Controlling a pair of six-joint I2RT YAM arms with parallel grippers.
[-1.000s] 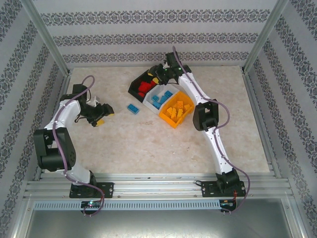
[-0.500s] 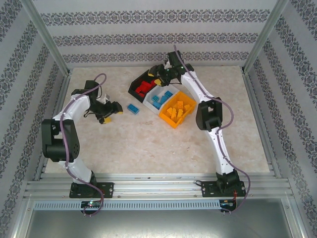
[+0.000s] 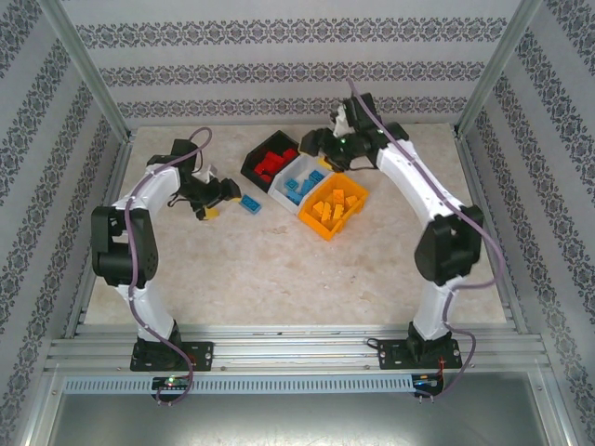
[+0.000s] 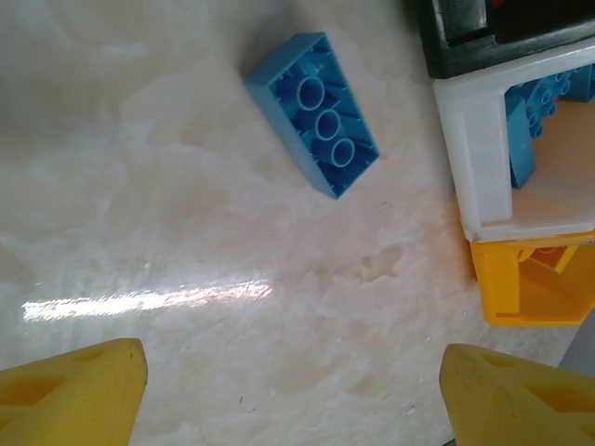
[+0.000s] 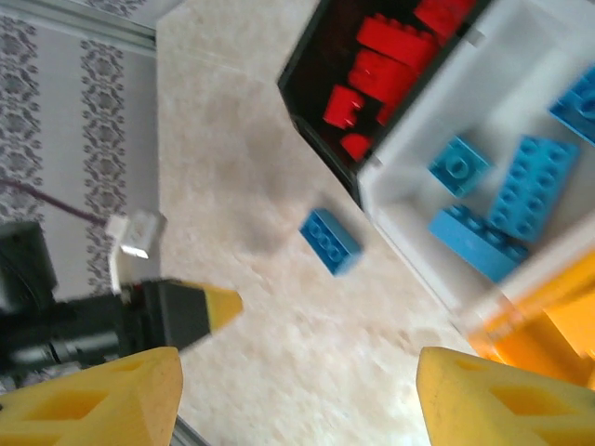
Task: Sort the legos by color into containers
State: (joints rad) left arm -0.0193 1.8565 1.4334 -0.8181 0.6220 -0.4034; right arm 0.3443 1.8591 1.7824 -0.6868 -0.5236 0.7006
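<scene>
Surface [image 3: 279,269]: glossy; small parts may skid.
Containers [image 4: 474,139], far centre: red, blue and orange pieces inside.
Left hand [image 4: 296,390]: spread, empty, left of containers.
Right hand [image 5: 297,400]: spread, empty, over their far side.
Blue lego [image 4: 313,113]: loose just left of containers, underside up, slanted; a misaligned pinch could flick it.

table [image 3: 279,269], perhaps marble, carries joined bins [image 4: 474,149], one blue lego [image 3: 249,204].
</scene>
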